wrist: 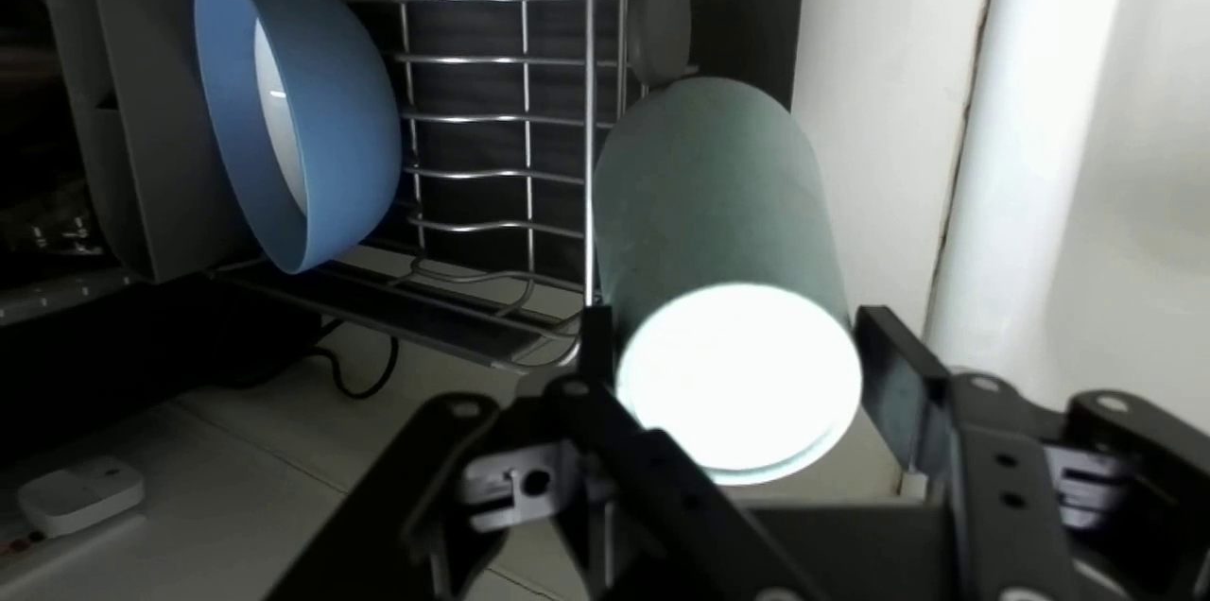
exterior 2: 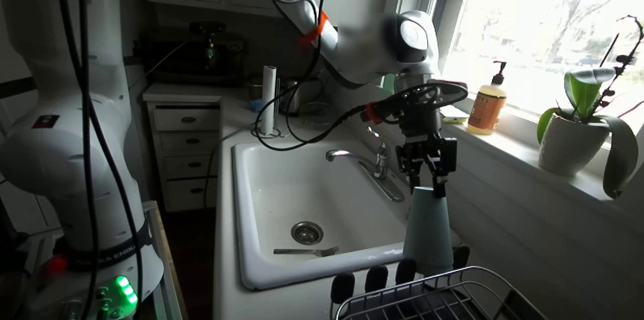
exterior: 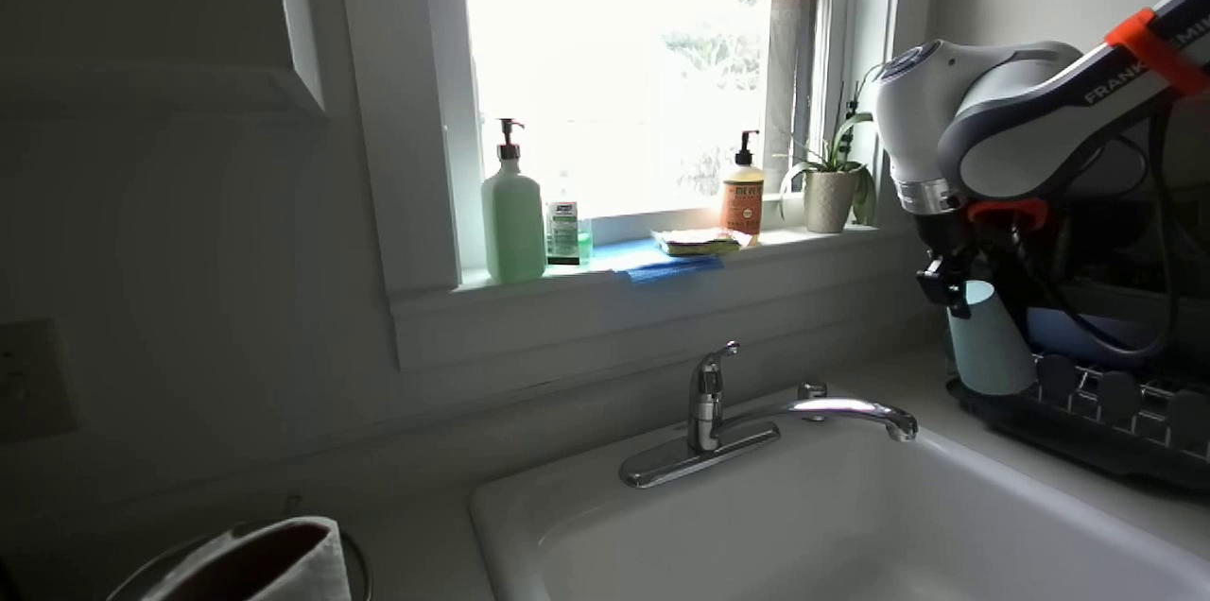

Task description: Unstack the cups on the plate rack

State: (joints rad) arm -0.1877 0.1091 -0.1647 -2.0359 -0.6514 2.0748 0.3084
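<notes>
Straddling one visible cup (exterior 2: 428,232), pincer (wrist: 738,332); clenched, most likely. One plate rack (exterior: 1087,438), cut off in all views.

Clearance at the cup (wrist: 718,195) is tight: the gripper (wrist: 733,346) has a finger close to either side, contact most likely, and the rack (wrist: 463,119) presents a capped prong (wrist: 659,29) just beside it. A strip of counter (wrist: 898,157) lies between cup and wall (wrist: 1134,299), and open room over the wire grid separates the cup from the bowl (wrist: 359,110), the next obstacle. In an exterior view, free room is found over the sink (exterior 2: 322,189), obstructed toward the wall by the faucet (exterior 2: 381,161), with soap bottle (exterior 2: 487,108) and plant (exterior 2: 573,144) occupying the sill (exterior 2: 513,154) above.
</notes>
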